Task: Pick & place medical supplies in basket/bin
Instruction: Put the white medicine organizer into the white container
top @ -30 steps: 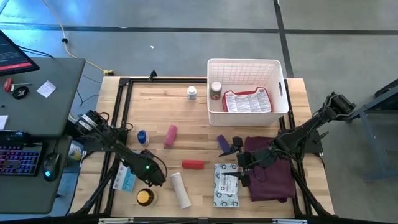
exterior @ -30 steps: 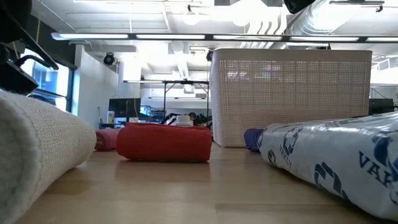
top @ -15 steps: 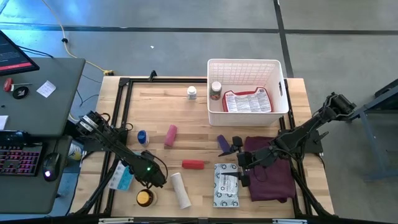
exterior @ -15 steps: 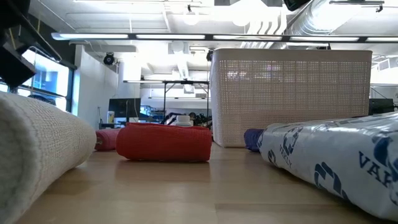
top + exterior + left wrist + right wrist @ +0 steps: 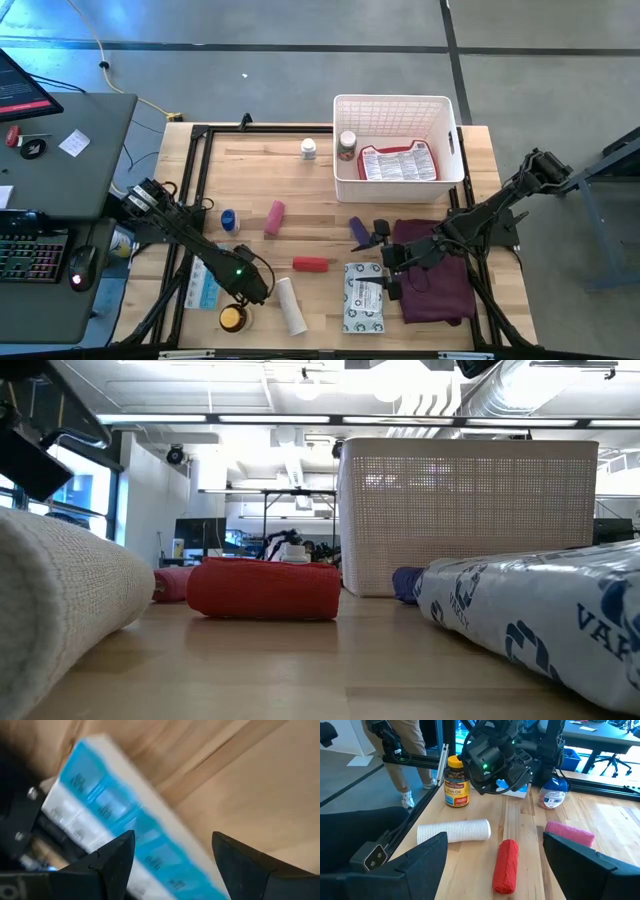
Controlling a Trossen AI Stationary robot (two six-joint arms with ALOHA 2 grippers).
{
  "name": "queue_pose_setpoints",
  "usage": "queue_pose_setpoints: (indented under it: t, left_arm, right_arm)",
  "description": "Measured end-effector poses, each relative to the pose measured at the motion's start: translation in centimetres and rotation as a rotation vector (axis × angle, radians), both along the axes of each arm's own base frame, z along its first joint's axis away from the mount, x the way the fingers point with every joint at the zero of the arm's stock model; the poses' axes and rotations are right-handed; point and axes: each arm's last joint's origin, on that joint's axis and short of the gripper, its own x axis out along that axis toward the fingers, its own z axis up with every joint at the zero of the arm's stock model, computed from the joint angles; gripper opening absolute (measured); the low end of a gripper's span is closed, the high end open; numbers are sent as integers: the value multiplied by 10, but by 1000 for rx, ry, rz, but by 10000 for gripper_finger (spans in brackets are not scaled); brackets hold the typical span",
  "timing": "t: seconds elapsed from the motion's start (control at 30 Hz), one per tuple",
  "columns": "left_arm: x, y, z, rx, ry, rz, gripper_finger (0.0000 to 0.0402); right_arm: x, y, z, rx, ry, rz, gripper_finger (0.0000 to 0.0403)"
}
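**Left arm closing in on the blue strip**

Slightly shifted since a second ago, the left gripper [image 5: 243,283] now sits at the near-left of the table, jaws spread wide around the blue pill strip [image 5: 117,825] but, as far as I can see, not yet clamped. The right gripper [image 5: 385,262] waits open and empty over the white patterned packet. Next move, I reckon: pinch the strip, lift, and carry it to the white basket [image 5: 395,103] far right.

The pale wood table [image 5: 320,215] looks smooth and matt, the white plastic basket [image 5: 448,150] finely latticed, the white roll [image 5: 60,585] coarsely woven, the blue pill strip [image 5: 120,827] glossy.
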Motion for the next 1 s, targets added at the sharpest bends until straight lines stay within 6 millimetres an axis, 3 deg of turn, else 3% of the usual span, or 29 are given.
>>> queue_pose_setpoints:
  t: [0.3, 0.6, 1.0]
  left_arm:
    - [-17, 2, 3, 55, 148, 57, 296]
    - [-6, -8, -7, -96, 31, 51, 296]
    - [1, -10, -2, -78, -68, 4, 296]
  right_arm:
    - [0, 0, 0, 10, 2, -3, 319]
    - [0, 0, 0, 19, 5, 4, 319]
    - [0, 0, 0, 20, 5, 8, 319]
